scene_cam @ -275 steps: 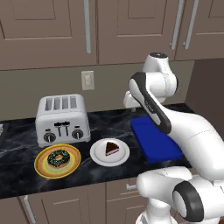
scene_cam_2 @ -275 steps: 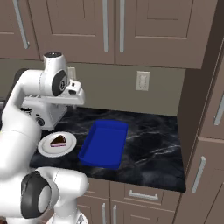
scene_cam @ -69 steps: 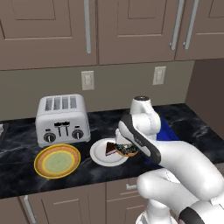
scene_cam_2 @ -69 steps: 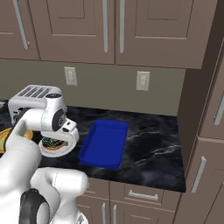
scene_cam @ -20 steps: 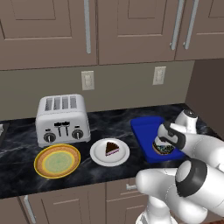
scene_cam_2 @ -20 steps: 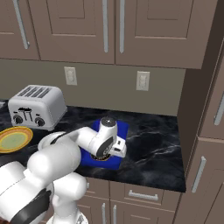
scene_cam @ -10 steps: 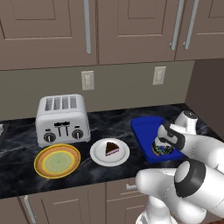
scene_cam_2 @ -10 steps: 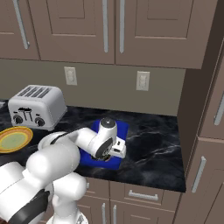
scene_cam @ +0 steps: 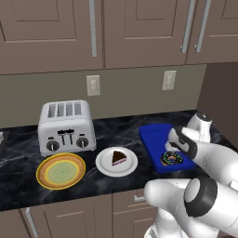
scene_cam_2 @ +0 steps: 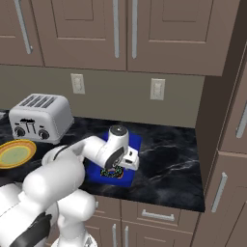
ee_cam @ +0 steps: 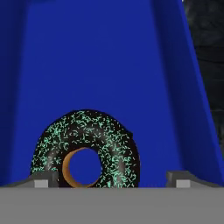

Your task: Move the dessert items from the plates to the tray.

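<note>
Donut (ee_cam: 85, 150) flat, hole up, in blue tray (ee_cam: 109, 65), between open, empty pincer (ee_cam: 111, 179) tips.

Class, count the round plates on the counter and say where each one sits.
2. The orange-rimmed plate lies in front of the toaster, bare; the white plate sits just right of it, holding the cake wedge.

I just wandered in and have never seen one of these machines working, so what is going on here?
The robot arm is moving desserts from plates onto the blue tray. Its pincer hangs just above the sprinkled donut, which lies on the tray; the fingertips stand apart on either side of it. The cake wedge waits on the white plate, and the orange-rimmed plate is empty beside the toaster.
</note>
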Available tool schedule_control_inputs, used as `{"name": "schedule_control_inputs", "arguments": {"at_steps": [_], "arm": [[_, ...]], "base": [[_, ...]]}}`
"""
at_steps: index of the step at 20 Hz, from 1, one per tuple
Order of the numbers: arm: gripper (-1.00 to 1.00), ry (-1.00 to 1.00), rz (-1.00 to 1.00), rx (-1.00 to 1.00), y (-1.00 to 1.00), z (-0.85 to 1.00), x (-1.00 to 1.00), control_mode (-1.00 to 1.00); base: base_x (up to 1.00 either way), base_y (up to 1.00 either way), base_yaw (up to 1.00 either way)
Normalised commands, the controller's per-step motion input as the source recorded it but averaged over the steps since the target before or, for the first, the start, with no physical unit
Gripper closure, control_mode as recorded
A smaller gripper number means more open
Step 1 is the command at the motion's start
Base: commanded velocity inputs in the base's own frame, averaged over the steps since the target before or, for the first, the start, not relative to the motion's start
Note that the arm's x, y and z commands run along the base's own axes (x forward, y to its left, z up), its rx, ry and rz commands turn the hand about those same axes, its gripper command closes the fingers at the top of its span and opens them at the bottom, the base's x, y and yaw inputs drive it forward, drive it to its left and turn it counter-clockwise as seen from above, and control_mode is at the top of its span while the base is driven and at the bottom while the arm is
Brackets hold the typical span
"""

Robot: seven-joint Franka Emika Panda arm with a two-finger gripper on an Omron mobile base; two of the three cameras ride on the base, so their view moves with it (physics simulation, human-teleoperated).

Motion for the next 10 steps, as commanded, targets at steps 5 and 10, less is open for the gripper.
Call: {"name": "schedule_control_inputs", "arguments": {"at_steps": [5,10], "arm": [[-1.0,0.0,-0.04,0.0,0.01,0.58,-0.3,-1.0],[-1.0,0.0,-0.01,0.0,0.16,0.35,-0.48,-1.0]], "base": [[0.0,0.0,0.0],[0.0,0.0,0.0]]}}
